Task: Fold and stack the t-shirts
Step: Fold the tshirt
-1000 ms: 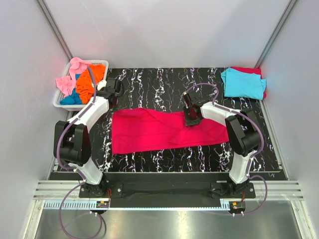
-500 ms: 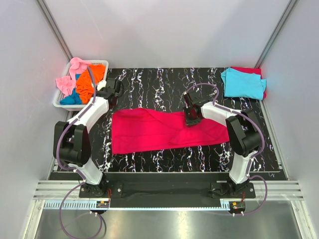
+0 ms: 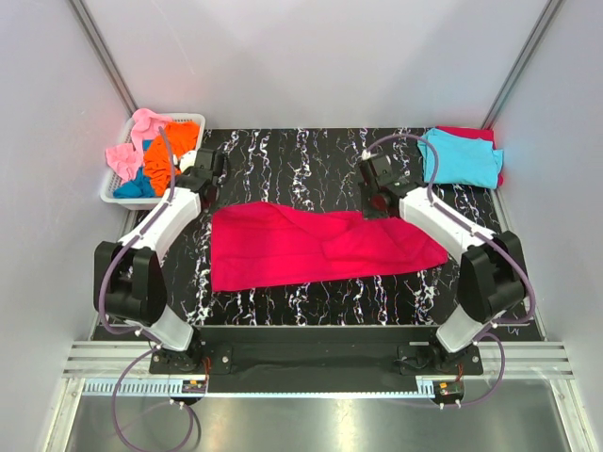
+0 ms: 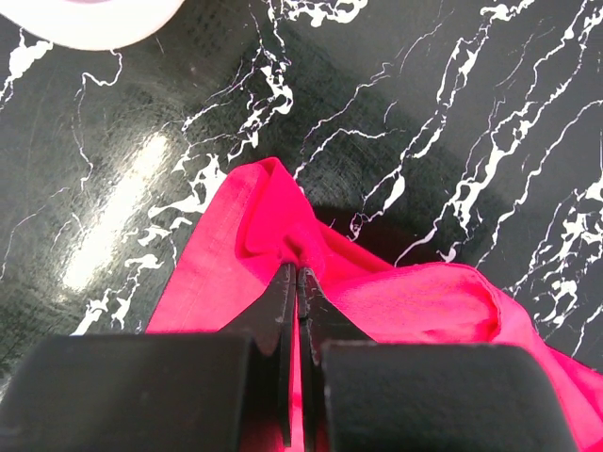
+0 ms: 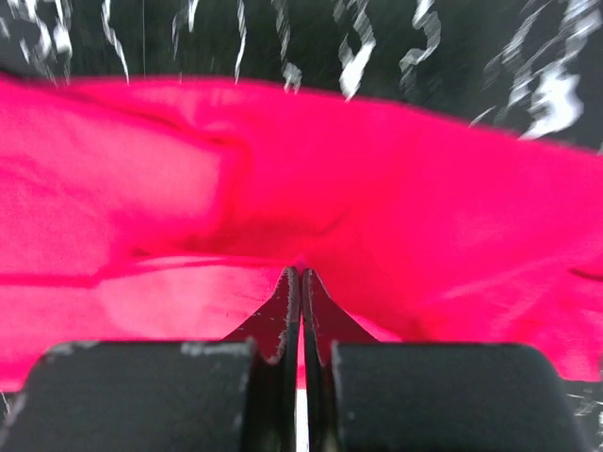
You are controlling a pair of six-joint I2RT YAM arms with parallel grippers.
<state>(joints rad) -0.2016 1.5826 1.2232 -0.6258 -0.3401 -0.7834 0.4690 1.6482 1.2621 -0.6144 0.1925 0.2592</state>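
Black marbled worktop (image 3: 283, 151) carries the crimson-red t-shirt (image 3: 301, 247) spread across its middle; left fingers (image 4: 281, 315) pinch its far-left corner, right fingers (image 5: 285, 311) pinch a fold in its right part.

White links (image 3: 174, 209), black joints (image 3: 132, 281), purple cables (image 3: 394, 137); left gripper (image 4: 294, 273) and right gripper (image 5: 300, 273) are black.

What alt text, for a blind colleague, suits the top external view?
Two robot grippers pinch a crimson-red t-shirt spread on a black marbled table: left gripper at its left corner, right gripper toward its right. A white basket of shirts sits far left, a folded cyan t-shirt far right.
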